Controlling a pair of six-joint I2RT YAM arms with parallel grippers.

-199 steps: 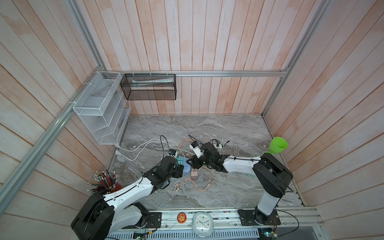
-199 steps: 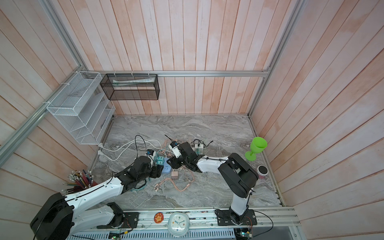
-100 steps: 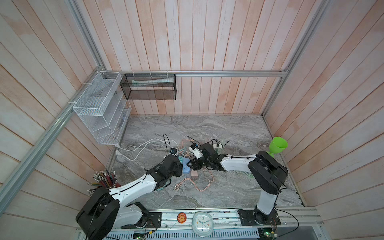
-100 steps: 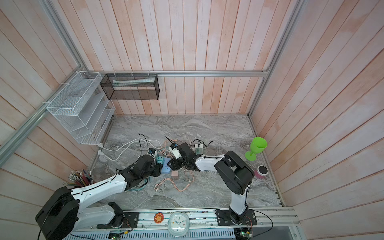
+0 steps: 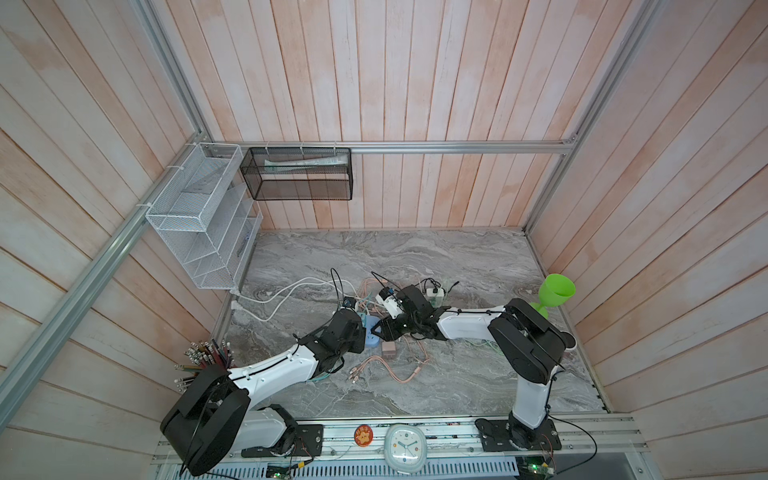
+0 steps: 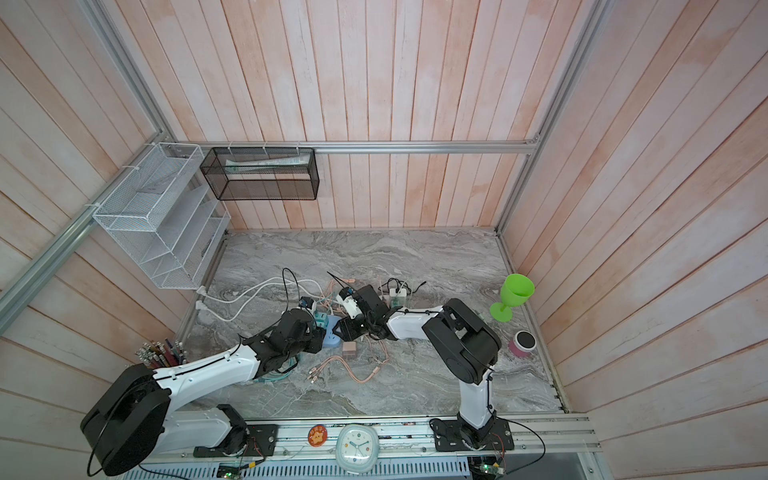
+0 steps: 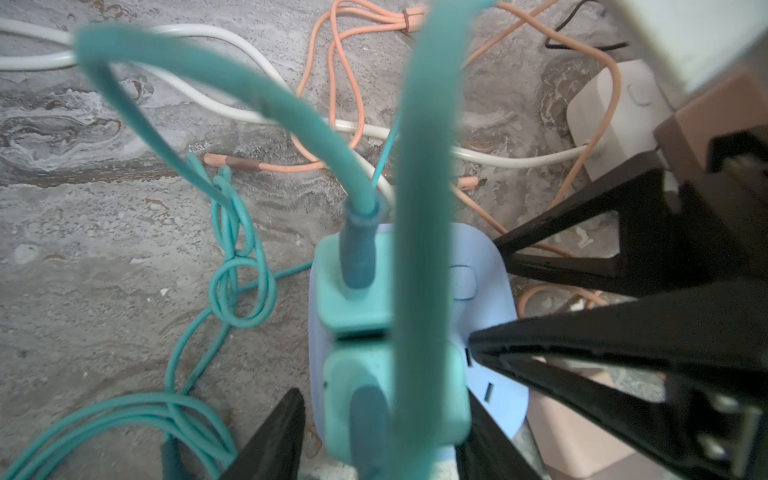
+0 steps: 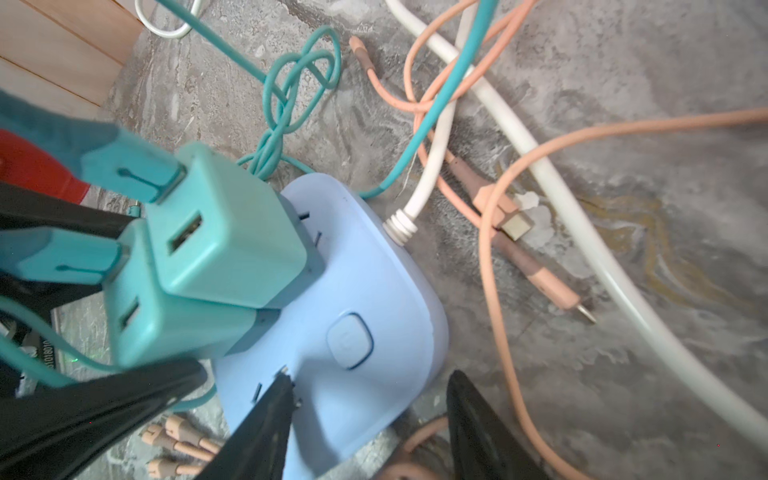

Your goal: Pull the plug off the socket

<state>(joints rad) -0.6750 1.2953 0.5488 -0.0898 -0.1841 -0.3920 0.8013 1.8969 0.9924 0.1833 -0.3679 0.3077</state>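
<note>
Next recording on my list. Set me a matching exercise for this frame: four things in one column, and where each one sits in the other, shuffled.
Things
1. pale blue rounded plastic socket block
2. green plastic goblet
3. white square alarm clock
4. black wire mesh basket

Places
A. hung from the metal rail on the back wall
B. on the aluminium front frame
C. at the right edge of the grey marble tabletop
D. mid-table, with two teal cube chargers plugged in

Pairs: 1-D, 2-C, 3-B, 4-A
</note>
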